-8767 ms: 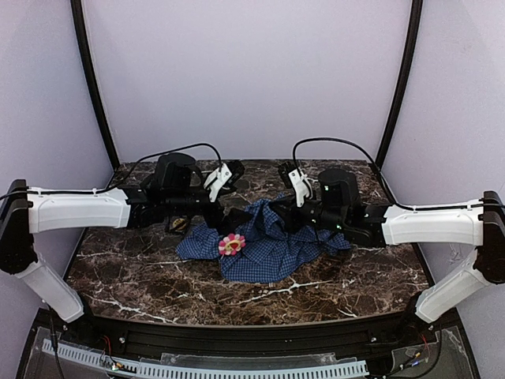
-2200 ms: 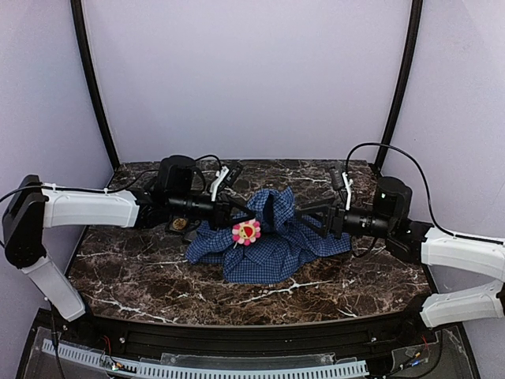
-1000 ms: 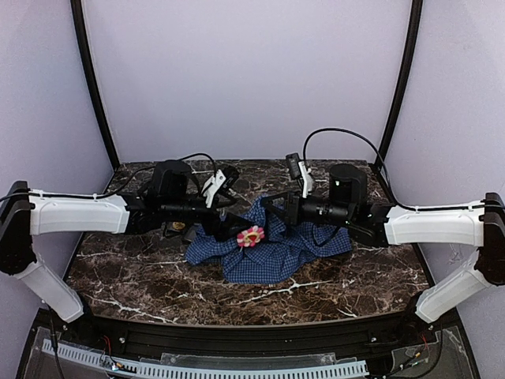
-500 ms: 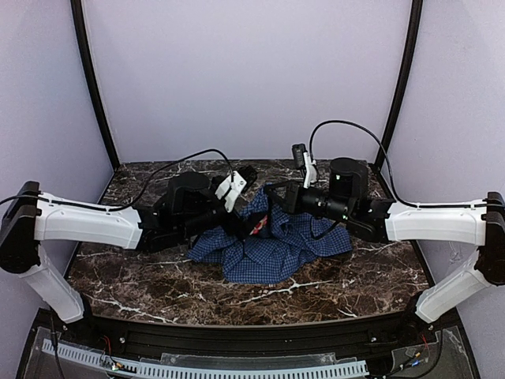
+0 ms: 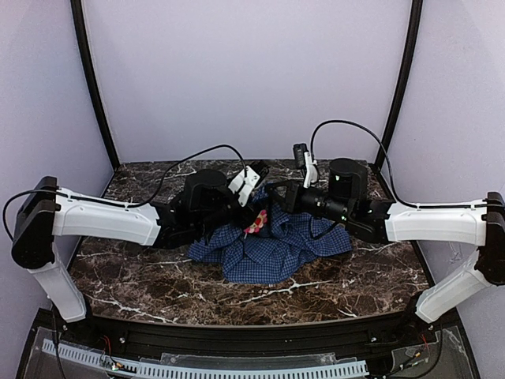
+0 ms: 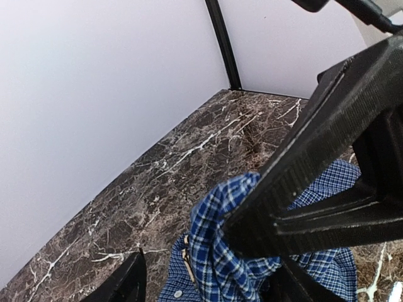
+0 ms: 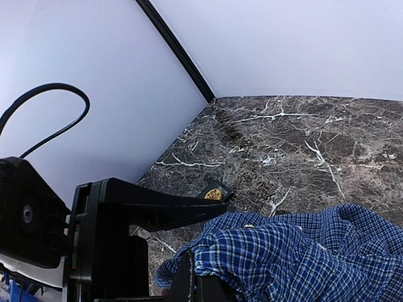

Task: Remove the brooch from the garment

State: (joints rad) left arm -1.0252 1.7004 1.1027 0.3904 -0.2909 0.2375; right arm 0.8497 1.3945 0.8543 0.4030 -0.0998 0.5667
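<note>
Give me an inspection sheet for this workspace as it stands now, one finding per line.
Surface: dark marble table with white veins.
Job's things: garment crumpled at centre, one fold lifted; pink flower brooch between the grippers, partly hidden.
Clutter: small gold-and-black item on the table beyond the garment; too small to identify.
Grippers: left gripper jaws apart either side of the lifted fold; right gripper jaws apart at the edge of the garment.
Cables: left-arm cable and right-arm cable arc above the arms, off the cloth.
Surroundings: pale lilac walls, black corner posts.
</note>
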